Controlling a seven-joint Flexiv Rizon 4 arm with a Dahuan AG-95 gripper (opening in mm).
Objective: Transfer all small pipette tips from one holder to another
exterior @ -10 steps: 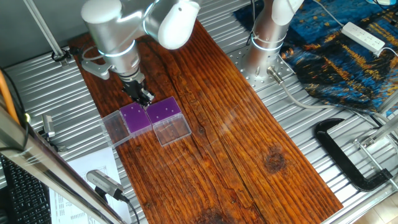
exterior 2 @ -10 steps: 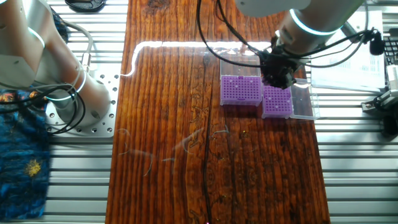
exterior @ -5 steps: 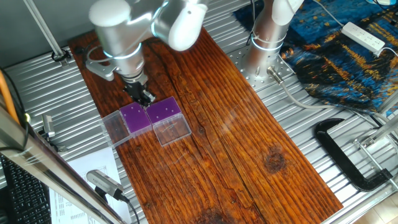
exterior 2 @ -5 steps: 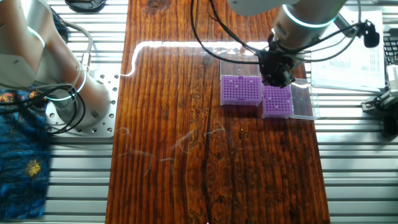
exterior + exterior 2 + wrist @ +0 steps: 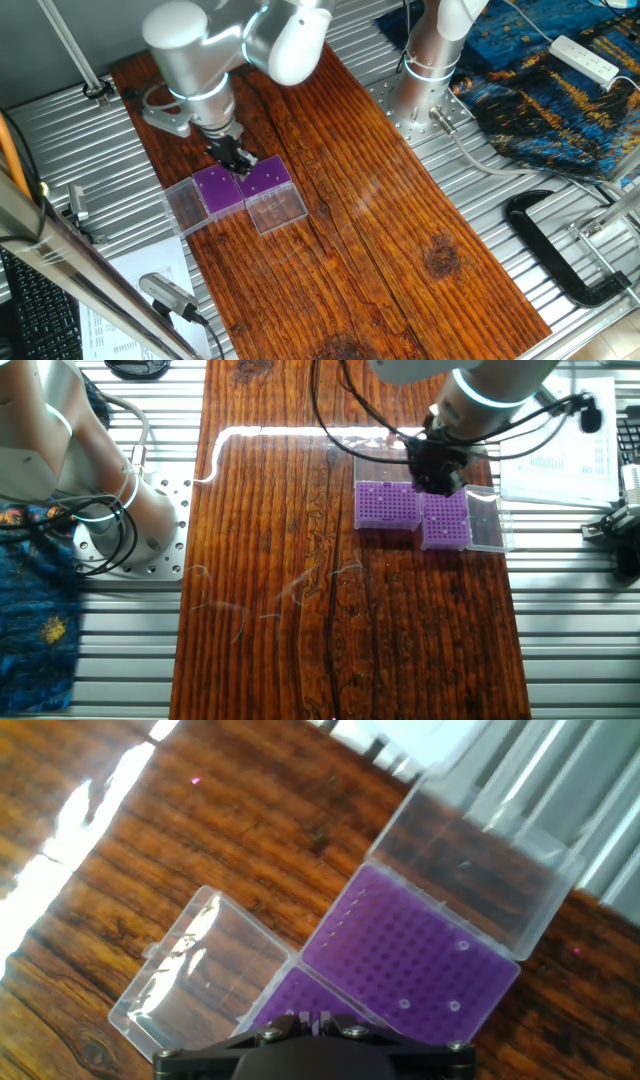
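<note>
The small pipette tips (image 5: 454,1006) are seen in the hand view as 3 or so pale dots on the purple top of the right holder (image 5: 420,960), toward its near right part; the other holes look empty. The tips are judged to be very light, thin-walled and slippery, easily tipped or crushed; each would best be taken by its upper collar, pinched gently and drawn straight up out of its hole.

The 2 holders stand touching along a side on the wooden desk (image 5: 400,230), each with its clear hinged lid (image 5: 195,970) thrown open and lying flat beside it. In one fixed view they appear as the left holder (image 5: 216,189) and its neighbour (image 5: 266,180).

The hand (image 5: 237,160) hangs just above the join between the 2 purple tops, seen also in the other fixed view (image 5: 436,478). Only its dark base shows at the bottom of the hand view, so it cannot be told how far the fingers are spread, nor whether a tip is pinched between them.
</note>
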